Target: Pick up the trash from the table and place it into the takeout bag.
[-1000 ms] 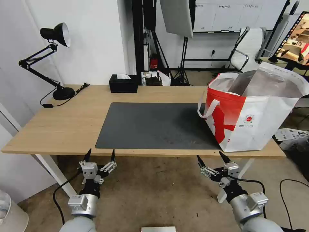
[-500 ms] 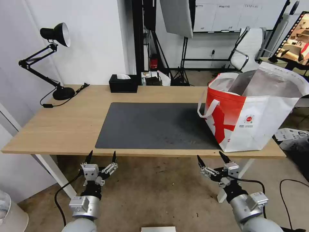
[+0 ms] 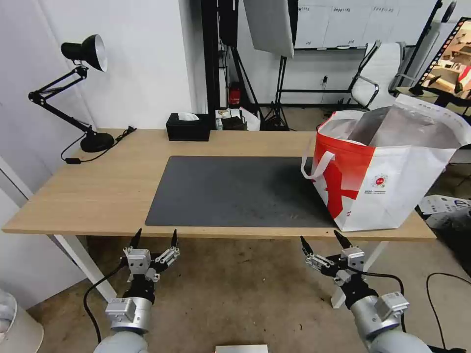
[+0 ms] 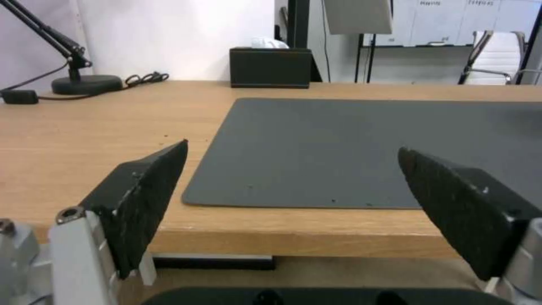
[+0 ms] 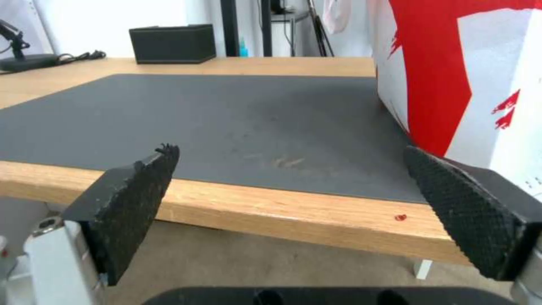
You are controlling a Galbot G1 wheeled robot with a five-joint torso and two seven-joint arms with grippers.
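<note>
Now both of your arms sit below the table (image 3: pixel 108 196) edge: left gripper (image 3: pixel 153 239) lower left, right gripper (image 3: pixel 321 240) lower right, jaws spread and empty. Takeout bag (image 3: pixel 382 181) stands at right; no trash lies visible, so judge the clearing finished.

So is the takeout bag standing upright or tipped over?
Upright: the takeout bag stands on its base at the table's right end, mouth open upward.
</note>
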